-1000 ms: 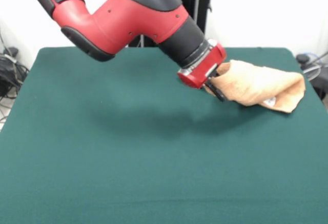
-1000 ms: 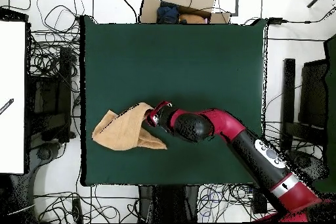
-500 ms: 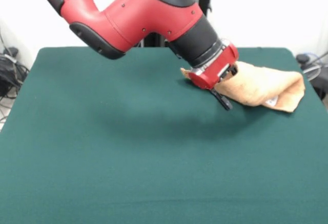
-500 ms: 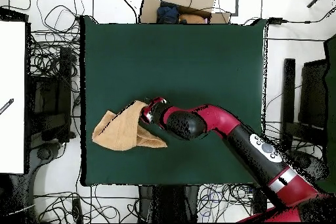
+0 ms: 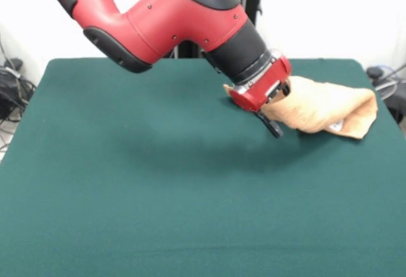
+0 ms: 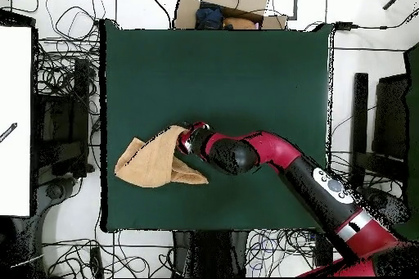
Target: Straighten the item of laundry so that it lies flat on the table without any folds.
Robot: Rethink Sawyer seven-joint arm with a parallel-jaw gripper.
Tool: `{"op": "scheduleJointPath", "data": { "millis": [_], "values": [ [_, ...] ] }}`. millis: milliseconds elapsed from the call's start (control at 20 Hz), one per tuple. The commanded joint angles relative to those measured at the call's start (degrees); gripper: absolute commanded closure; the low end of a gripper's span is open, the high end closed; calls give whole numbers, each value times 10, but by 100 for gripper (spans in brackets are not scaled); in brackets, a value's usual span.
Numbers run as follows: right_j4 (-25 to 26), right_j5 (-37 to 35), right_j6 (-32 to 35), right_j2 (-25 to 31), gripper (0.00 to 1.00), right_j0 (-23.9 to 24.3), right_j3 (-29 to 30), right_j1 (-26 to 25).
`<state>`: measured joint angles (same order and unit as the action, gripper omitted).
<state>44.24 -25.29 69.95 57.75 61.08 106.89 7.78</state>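
1. The small peach-orange terry-cloth towel point(image 5: 323, 107) lay bunched and folded over itself at the far right of the front view, near the right edge of the dark green cloth-covered surface point(image 5: 158, 201). In the overhead view it sat by the left edge as a crumpled wedge point(image 6: 153, 161), none of it overhanging the edge.

2. The red and black arm point(image 5: 177, 23) reached down from above and ended at the towel's left end. The gripper point(image 5: 274, 113) was pressed against the cloth there, with one dark finger point(image 5: 269, 125) showing below the red wrist plate.

3. Whether the fingers were clenched on cloth or released could not be told: the wrist plate and the towel hid the tips in both views.

4. A small white label point(image 5: 335, 125) showed on the towel's near right side, which suggested that a hem was turned outward in the fold.

5. Judgement: the gripper was placed at the towel's inner end, probably so that this end could be drawn toward the middle of the surface and the layers opened out.

6. Judgement: the task was far from done; the towel was plainly doubled and raised, not flat.

7. Risk, as a judgement: a pull on more than one layer would drag the bundle without unfolding it.
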Motion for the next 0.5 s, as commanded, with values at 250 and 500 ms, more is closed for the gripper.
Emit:
{"op": "scheduleJointPath", "data": {
  "millis": [250,500],
  "values": [
    [-14,13,58,-67,0,-21,-27,1],
    [-18,11,57,-69,0,-24,-28,2]
  ]
}}
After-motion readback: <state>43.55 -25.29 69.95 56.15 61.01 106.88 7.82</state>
